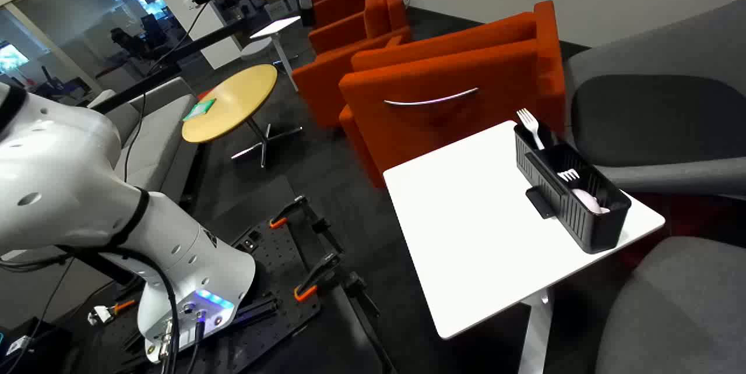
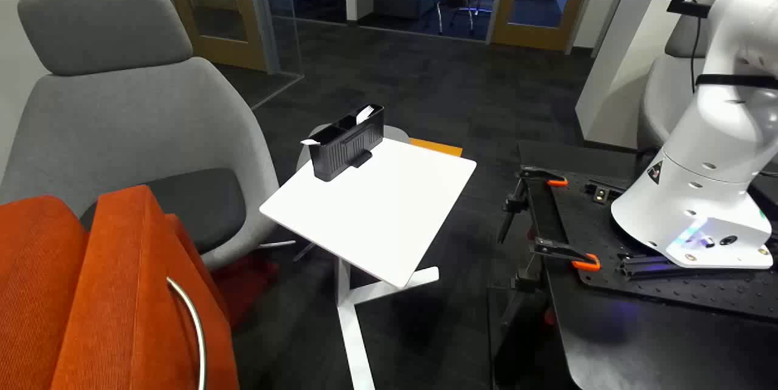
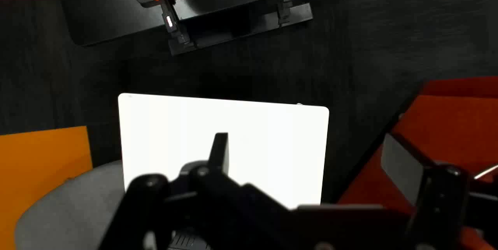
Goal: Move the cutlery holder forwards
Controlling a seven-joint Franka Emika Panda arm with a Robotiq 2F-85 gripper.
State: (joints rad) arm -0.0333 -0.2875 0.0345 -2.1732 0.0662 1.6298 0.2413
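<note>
The black cutlery holder (image 1: 562, 193) stands upright near one edge of the small white table (image 1: 466, 234), with white plastic cutlery in its compartments. It also shows in an exterior view (image 2: 347, 146) on the table (image 2: 389, 214). In the wrist view only a small ribbed dark patch, probably the holder (image 3: 187, 241), shows at the bottom; the gripper hides the rest. My gripper (image 3: 311, 155) is open, its fingers wide apart with nothing between them. It is above the table, apart from the holder. A dark shape at the top of both exterior views may be the gripper.
Orange chairs (image 1: 449, 88) and a grey chair (image 2: 140, 104) stand close around the table. The black robot bench (image 2: 608, 329) with clamps (image 2: 562, 250) lies across a floor gap. A round yellow table (image 1: 233, 100) stands farther off.
</note>
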